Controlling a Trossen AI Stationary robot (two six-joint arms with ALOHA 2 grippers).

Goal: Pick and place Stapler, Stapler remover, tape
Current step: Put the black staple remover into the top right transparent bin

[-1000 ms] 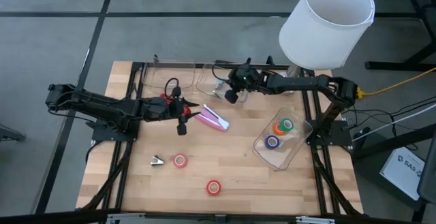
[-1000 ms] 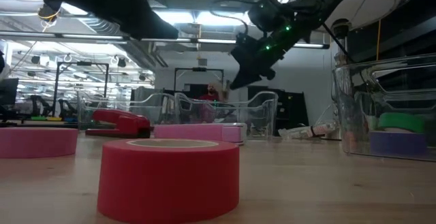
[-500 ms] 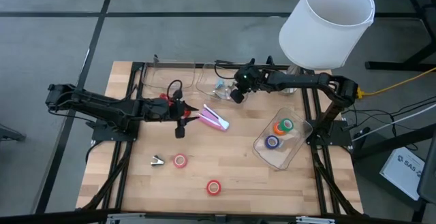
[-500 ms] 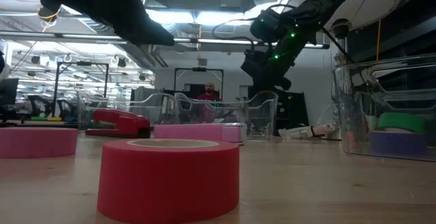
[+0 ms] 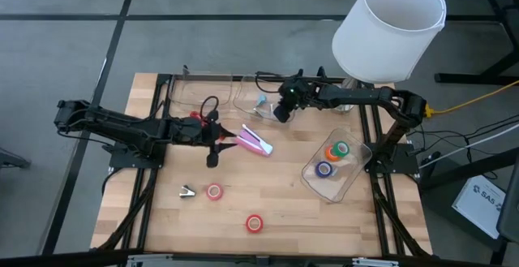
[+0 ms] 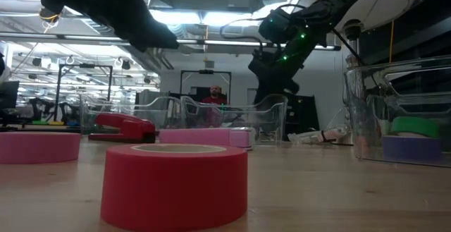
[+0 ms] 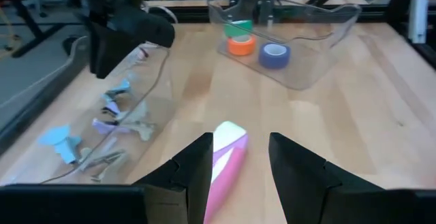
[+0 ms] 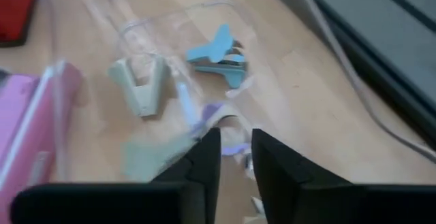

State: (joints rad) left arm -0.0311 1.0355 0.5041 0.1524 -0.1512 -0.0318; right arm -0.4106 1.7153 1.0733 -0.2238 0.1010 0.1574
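The pink stapler [image 5: 255,143] lies flat mid-table. My left gripper [image 7: 238,166] is open, and its fingers are high above the table, clear of the stapler; they do not touch it. A red stapler [image 5: 195,119] lies just beyond the left arm. My right gripper [image 8: 235,159] points down over the clear tray [image 5: 250,96] of staple removers, among them a blue one [image 8: 218,50] and a grey-green one [image 8: 139,88]; its fingers are a narrow gap apart. A red tape roll [image 5: 255,223], a pink roll [image 5: 214,191] and a silvery staple remover [image 5: 187,191] lie near the near edge.
A clear container [image 5: 353,174] on the right holds green [image 7: 238,28], orange [image 7: 242,45] and blue-purple [image 7: 274,54] tape rolls. A second clear tray [image 5: 190,88] stands at the far left. A white shade [image 5: 389,27] hangs over the far right corner. Bare wood lies between the stapler and the loose rolls.
My right gripper has tipped from a slant to pointing down and has come lower over the staple remover tray, shifting slightly toward the table's right edge. The staplers and tape rolls have stayed where they were.
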